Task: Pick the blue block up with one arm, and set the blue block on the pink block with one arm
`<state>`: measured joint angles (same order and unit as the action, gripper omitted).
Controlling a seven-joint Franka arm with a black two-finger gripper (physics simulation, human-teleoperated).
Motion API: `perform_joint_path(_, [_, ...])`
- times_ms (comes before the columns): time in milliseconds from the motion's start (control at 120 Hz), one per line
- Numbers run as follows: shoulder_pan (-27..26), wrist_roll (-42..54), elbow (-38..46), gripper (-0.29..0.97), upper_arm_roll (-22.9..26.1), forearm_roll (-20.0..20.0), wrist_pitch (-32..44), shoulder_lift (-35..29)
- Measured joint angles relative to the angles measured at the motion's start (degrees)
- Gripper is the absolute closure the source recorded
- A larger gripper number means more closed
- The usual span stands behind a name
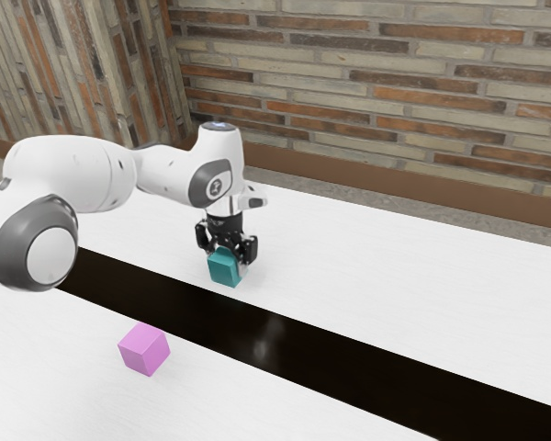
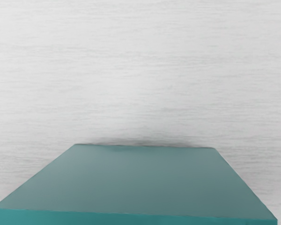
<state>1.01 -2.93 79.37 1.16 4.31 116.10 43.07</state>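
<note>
— At the table's near edge, what lies closest to the camera?

— A pink block (image 1: 144,349), resting alone on the white table (image 1: 422,276) towards the exterior view's left, one corner turned to the lens.

— And just behind it?

— A glossy black stripe (image 1: 349,367) crosses the tabletop on a slant, separating the pink block from the working area beyond.

— Where is the blue block?

— The blue block (image 1: 224,268), rendered in a teal shade, is on the far side of the stripe, right at its edge and well apart from the pink block. The black gripper (image 1: 226,255) points straight down over it, its fingers (image 1: 204,241) closed in against two opposite sides of the block, holding it. Whether the block is clear of the surface cannot be told.

— What does the hand's own camera add?

— The blue block's flat top (image 2: 136,183) directly under the hand, with pale wood-grain table (image 2: 140,70) beyond it and a thin shadow along the block's far edge.

— And farther back?

— The white Franka arm (image 1: 73,184) reaches in from the exterior view's left, and a brick wall (image 1: 395,83) closes the scene.
</note>
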Motion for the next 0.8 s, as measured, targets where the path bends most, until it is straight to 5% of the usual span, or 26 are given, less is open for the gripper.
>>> perform_joint_path(92, [0.17,-0.34,0.17,0.28,0.05,-0.57,0.23,0.04])
perform_joint_path(308, [0.71,-1.05,1.10,0.35,0.07,-0.71,0.51,-1.22])
perform_joint_path(800, [1.14,0.39,27.61,0.36,-1.60,-1.03,0.74,-23.86])
